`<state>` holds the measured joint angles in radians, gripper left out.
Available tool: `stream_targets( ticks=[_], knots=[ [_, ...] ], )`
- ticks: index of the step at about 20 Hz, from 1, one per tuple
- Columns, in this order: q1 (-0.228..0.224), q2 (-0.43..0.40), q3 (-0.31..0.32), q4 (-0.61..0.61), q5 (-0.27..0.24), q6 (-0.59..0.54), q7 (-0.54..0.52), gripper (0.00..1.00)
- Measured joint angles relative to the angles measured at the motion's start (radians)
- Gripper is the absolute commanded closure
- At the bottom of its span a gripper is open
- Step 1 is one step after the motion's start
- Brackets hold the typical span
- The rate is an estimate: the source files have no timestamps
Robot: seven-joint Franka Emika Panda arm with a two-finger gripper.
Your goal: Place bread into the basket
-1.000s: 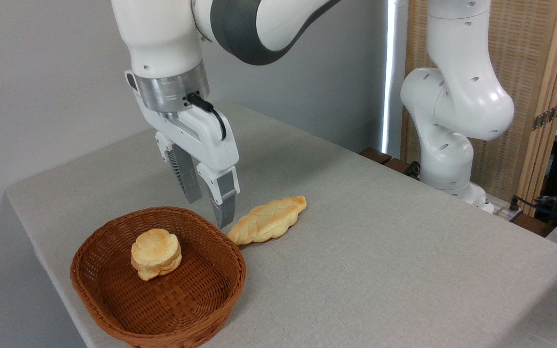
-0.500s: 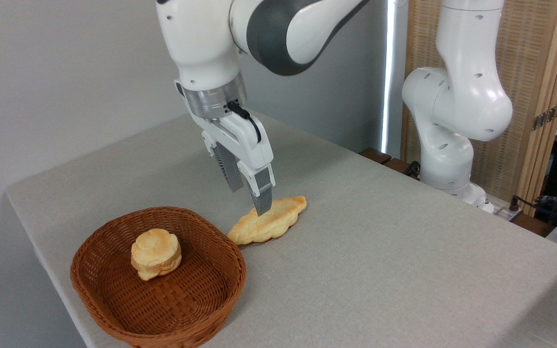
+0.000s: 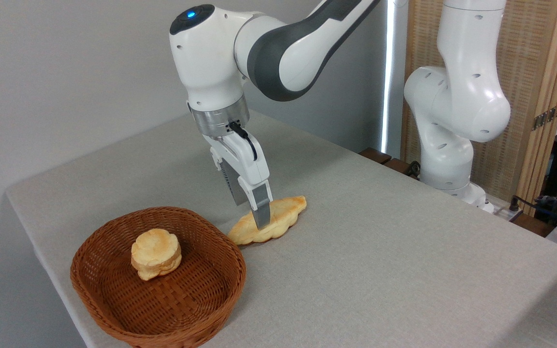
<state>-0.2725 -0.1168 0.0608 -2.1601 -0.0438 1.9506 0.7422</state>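
Observation:
The bread [image 3: 282, 215], a long golden braided loaf, lies flat on the grey table just right of the basket. My gripper [image 3: 252, 215] points down over the loaf's middle. It is open, with the near finger [image 3: 261, 210] in front of the loaf and the far finger behind it. The far fingertip shows behind the loaf, left of the near finger. I cannot tell whether the fingers touch the bread. The oval brown wicker basket [image 3: 114, 226] sits at the front left of the table.
A small round bun [image 3: 156, 253] lies inside the basket. The arm's white base [image 3: 452, 121] stands at the table's right rear. The table's left edge [image 3: 32, 241] runs close beside the basket.
The gripper has moved right from above the basket's rim to the bread and come down until its fingers straddle the loaf. Bread, bun and basket have stayed put.

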Motion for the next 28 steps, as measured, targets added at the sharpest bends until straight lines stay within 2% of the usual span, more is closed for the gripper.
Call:
stream_targets(
  ticks=[11,14,28],
  knots=[
    [0.000,0.019,0.000,-0.012,0.018,0.000,0.000,0.00],
    [-0.001,0.031,0.000,-0.017,0.037,0.000,0.000,0.00],
    [-0.013,0.045,0.000,-0.010,0.040,0.001,0.000,0.00]
  ],
)
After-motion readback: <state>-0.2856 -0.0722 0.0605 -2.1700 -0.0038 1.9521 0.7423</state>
